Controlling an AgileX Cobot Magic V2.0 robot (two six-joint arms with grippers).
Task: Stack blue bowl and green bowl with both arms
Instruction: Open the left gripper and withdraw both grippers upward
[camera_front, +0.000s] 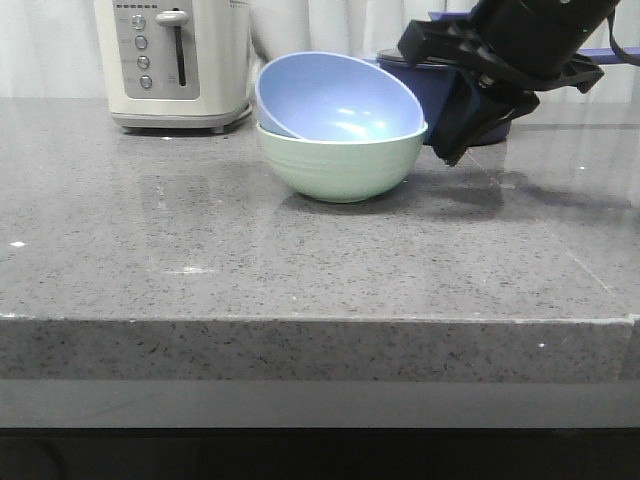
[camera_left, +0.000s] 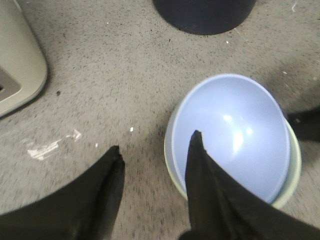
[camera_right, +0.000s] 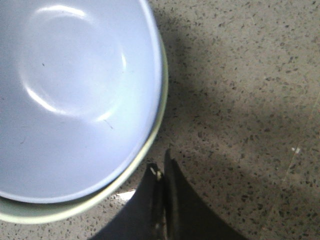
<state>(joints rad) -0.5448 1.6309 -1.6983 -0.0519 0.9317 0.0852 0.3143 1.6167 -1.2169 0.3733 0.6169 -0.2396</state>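
Front view: blue bowl (camera_front: 340, 97) tilted in green bowl (camera_front: 340, 165).

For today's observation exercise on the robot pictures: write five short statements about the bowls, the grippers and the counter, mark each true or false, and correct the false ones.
1. The blue bowl sits tilted inside the green bowl. True.
2. The right gripper is clamped on a bowl rim. False: its fingers are shut on nothing, beside the bowls.
3. The left gripper is open. True.
4. The toaster stands right of the bowls in the front view. False: it stands left.
5. The green bowl is upside down. False: it stands upright.
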